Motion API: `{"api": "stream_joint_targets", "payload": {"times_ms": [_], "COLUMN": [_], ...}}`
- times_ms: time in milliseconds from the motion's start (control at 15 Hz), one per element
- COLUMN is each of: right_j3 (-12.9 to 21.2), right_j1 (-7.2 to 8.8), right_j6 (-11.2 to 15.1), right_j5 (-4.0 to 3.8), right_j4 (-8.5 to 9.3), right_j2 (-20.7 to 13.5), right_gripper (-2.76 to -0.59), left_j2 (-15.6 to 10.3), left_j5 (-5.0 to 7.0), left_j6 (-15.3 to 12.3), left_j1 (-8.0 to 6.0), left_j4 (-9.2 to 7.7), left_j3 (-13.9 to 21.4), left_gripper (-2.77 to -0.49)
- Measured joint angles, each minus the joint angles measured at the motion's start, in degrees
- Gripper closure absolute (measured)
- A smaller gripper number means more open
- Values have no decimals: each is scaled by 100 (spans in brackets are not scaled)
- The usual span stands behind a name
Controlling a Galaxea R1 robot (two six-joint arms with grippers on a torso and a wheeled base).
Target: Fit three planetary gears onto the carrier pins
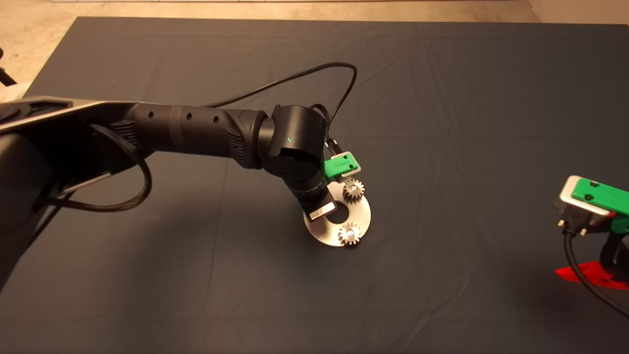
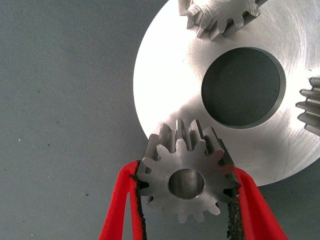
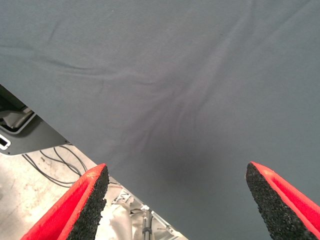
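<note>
The left gripper (image 2: 186,200), its red fingers (image 2: 119,210) clamped on a small silvery-grey toothed metal gear (image 2: 186,175), holds it over the near rim of the flat round silver disc (image 2: 170,85), on the dark grey mat (image 1: 442,123). Beyond the disc's central hole (image 2: 243,86), two matching gears (image 1: 353,189) (image 1: 350,234) already sit on the disc. At the mat's lower right edge waits the right gripper (image 3: 177,200), red fingers spread wide over bare cloth, holding nothing.
</note>
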Motion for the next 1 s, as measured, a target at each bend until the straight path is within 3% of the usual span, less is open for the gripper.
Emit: {"api": "stream_joint_targets", "payload": {"times_ms": [467,1000], "right_j3": [-6,-9], "right_j1": [130,158], "right_j6": [0,0], "right_j5": [-4,-2], "right_j4": [2,2], "right_j2": [2,2], "right_gripper": [-203,-203], "left_j2": [-24,-212], "left_j5": [5,2], "left_j6": [17,15], "left_j1": [16,35], "left_j4": [-65,-306], "left_j3": [78,349], "left_gripper": [-65,-65]}}
